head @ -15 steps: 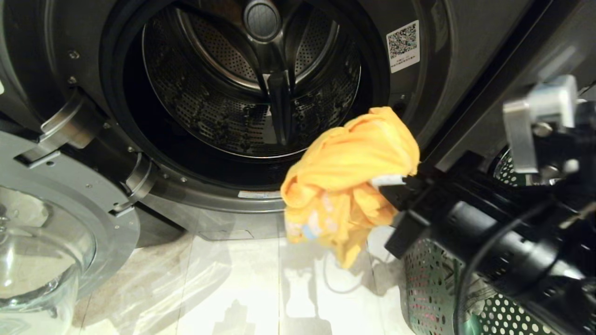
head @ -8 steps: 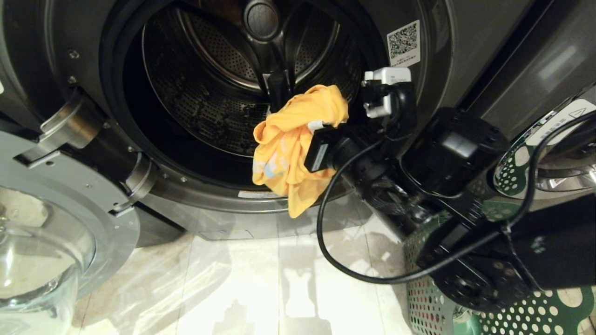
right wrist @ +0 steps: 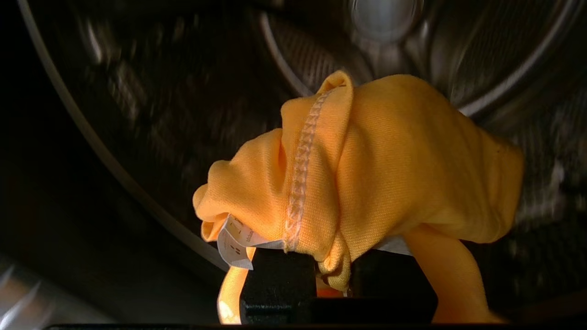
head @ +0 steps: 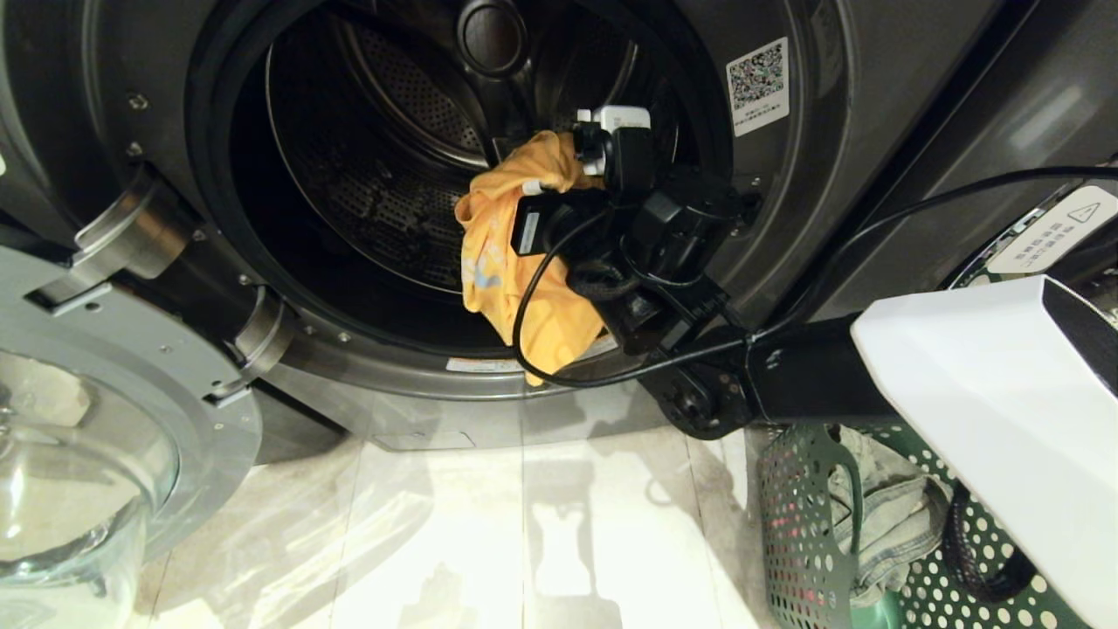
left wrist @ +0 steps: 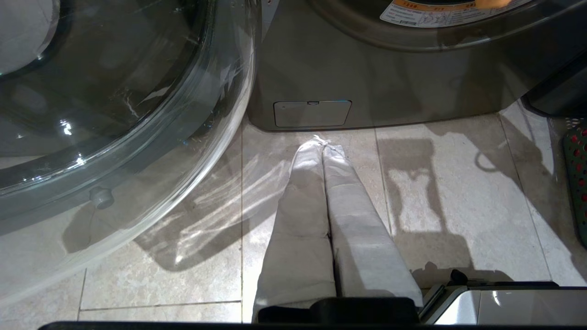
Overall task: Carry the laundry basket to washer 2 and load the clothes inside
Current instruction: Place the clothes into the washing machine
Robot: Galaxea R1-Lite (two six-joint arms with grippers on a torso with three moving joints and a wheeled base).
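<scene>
Two machines stand in view, the left washer's one round door (head: pixel 113 411) swung open to the left of the drum opening. One yellow garment (head: pixel 502 253) hangs in that opening. One green basket (head: pixel 803 524) sits on the floor just right of the washer's front, holding one faded denim piece (head: pixel 886 515). One white square code sticker (head: pixel 756 85) is on the washer's face, right of the opening. Two robot grippers show: one (right wrist: pixel 330 279) at the washer's opening, one (left wrist: pixel 323 142) above the floor before the washer.

The right gripper (right wrist: pixel 332 284) is clamped on a bunched yellow garment (right wrist: pixel 390 169) with a white tag (right wrist: pixel 234 243). Behind it is the dark drum (right wrist: pixel 137 105).
</scene>
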